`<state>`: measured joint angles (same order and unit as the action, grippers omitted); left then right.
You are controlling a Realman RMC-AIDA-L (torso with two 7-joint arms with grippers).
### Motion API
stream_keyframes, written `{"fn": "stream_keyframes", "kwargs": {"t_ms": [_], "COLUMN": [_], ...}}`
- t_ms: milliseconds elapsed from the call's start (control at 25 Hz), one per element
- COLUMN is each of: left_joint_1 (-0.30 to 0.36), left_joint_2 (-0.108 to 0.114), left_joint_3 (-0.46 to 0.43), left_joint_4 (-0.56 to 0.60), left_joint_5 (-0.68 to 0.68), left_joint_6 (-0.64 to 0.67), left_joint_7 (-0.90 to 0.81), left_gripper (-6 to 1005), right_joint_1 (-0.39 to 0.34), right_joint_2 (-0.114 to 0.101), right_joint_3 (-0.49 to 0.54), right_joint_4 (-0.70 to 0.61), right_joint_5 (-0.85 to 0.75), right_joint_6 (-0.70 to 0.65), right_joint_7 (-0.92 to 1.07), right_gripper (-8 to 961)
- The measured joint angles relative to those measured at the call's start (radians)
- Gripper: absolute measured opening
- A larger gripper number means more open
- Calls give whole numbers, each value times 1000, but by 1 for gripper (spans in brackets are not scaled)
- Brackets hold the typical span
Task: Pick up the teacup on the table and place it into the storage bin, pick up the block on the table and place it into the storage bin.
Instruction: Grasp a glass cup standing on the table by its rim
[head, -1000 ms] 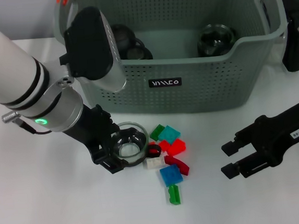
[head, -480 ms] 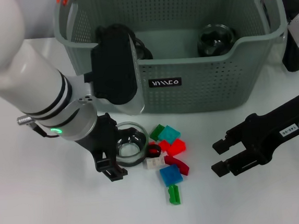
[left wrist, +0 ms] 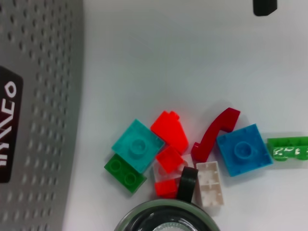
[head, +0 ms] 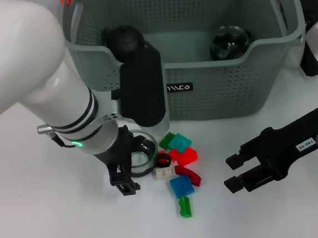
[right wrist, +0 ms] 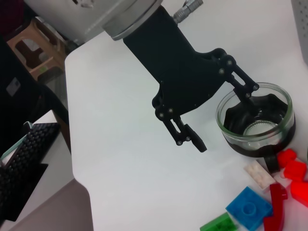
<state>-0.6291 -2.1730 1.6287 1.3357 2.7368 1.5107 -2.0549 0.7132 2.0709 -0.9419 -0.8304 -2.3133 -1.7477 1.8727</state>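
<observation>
The teacup (head: 141, 154) is clear glass with a dark inside and a black handle, standing on the white table just in front of the storage bin (head: 226, 57). My left gripper (head: 133, 168) is open at the cup. In the right wrist view one finger (right wrist: 190, 138) hangs outside the teacup (right wrist: 255, 120) and the other reaches over its rim. Right of the cup lies a pile of blocks, with teal (head: 179, 142), red (head: 187, 155) and blue (head: 181, 185) among them. My right gripper (head: 233, 172) hovers open to the right of the pile.
Dark glass cups (head: 230, 40) lie inside the bin. A black stand (head: 308, 44) rises at the bin's right end. The table's edge, a keyboard (right wrist: 24, 154) and a stool (right wrist: 38, 43) show beyond it in the right wrist view.
My left arm has turned, bringing its gripper lower at the cup's left side. The right gripper has slid a little left toward the blocks. The cup and blocks have not moved.
</observation>
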Motion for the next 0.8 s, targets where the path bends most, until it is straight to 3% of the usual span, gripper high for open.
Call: {"fn": "stream_keyframes", "kwargs": {"t_ms": [800], "left_joint_1": [-16], "left_joint_2": [-1], "left_joint_3": [41], "left_joint_4": [-66], "left_joint_5": [-8], "left_joint_6": [-41], "left_joint_7": [-37], "left_gripper": [783], "right_joint_1": [0], "right_joint_2": [0], "right_joint_3": [0], "right_joint_4": [8], "right_joint_5": [-9], "right_joint_6": [12], "right_joint_7": [-1], "right_gripper": [655]}}
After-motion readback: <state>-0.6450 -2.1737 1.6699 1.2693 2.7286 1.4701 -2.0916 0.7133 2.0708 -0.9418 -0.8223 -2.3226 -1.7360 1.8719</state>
